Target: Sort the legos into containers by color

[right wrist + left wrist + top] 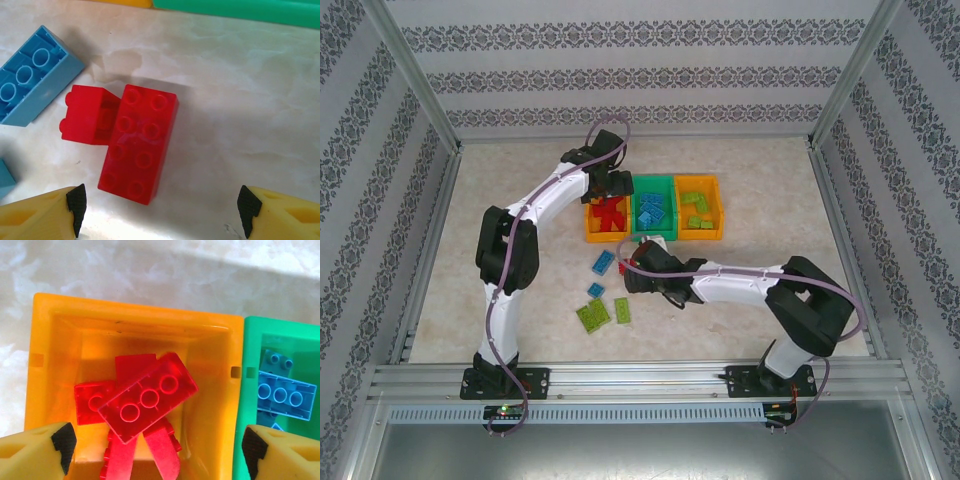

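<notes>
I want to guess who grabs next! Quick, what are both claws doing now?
Left gripper: open, empty, over the orange bin.
Right gripper: open, empty, over a red brick.

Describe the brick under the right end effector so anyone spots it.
On the marbled table, just in front of the green plastic bin, lies a red eight-stud rectangular plastic brick. A smaller red piece touches it; the neighbouring brick is blue.

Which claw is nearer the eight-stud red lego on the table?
Right. The right claw hangs open directly above the red lego; the left claw is farther back, over the left orange bin.
</notes>
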`<act>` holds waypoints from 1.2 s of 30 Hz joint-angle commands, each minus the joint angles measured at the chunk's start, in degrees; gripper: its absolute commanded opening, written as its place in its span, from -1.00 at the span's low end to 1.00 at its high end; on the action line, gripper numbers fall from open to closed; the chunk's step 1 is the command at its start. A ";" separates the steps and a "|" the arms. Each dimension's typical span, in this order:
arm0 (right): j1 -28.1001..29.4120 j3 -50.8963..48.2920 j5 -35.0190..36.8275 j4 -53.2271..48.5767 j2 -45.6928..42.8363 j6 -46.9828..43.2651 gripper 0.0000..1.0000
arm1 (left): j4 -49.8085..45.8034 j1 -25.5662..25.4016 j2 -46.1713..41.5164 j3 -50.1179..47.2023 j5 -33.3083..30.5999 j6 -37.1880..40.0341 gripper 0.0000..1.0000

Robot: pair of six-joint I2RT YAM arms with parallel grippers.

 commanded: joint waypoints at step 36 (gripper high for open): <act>0.54 10.42 4.49 -15.32 4.73 -2.68 -0.46 | 10.75 1.69 -31.37 -28.62 -2.47 0.99 0.99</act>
